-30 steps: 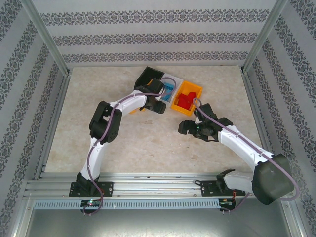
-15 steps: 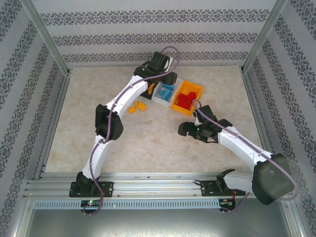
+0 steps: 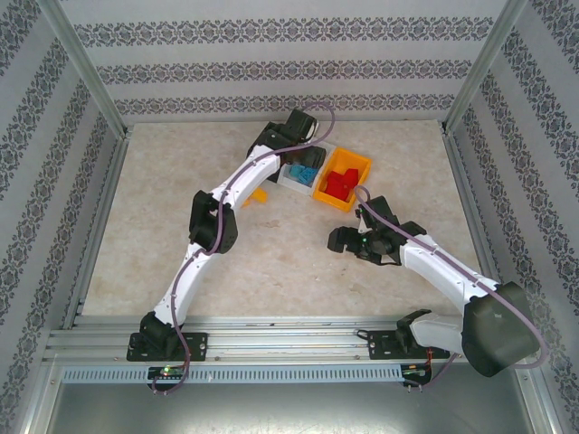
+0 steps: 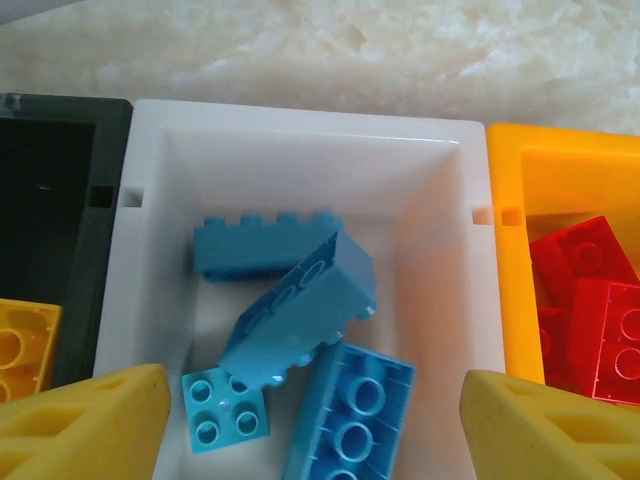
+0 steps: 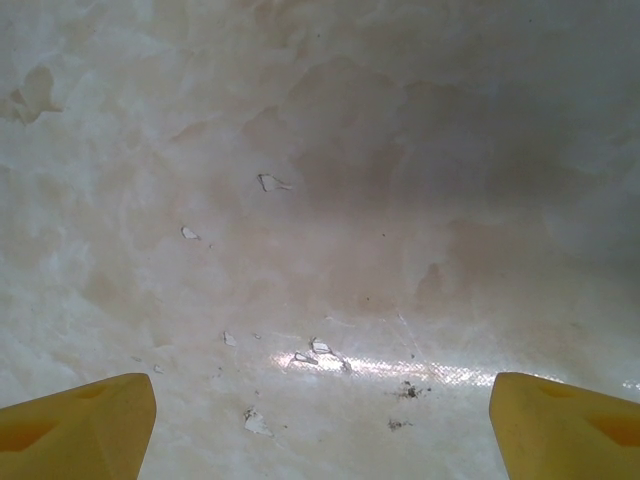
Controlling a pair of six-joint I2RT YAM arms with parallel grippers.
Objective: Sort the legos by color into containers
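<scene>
The left gripper (image 4: pixel 315 440) hangs over the white bin (image 4: pixel 300 150), the middle one of three containers joined in a row near the middle of the table's (image 3: pixel 226 271) far edge. Its yellow fingers (image 4: pixel 90 420) are spread wide with nothing clasped between them. Four light blue legos (image 4: pixel 300 310) lie jumbled in the white bin, one tilted against another. In the left wrist view the black bin (image 4: pixel 60 180) sits to the left with an orange-yellow lego (image 4: pixel 22 350) in its near corner, and the orange-yellow bin (image 4: pixel 560 170) sits to the right holding red legos (image 4: pixel 590 300). A loose orange-yellow brick (image 3: pixel 260 193) lies on the table just on the near side of the black bin, partly hidden by the left arm. The right gripper (image 3: pixel 335 238) hovers above bare table right of centre, near the row of bins, its jaws released and holding nothing.
</scene>
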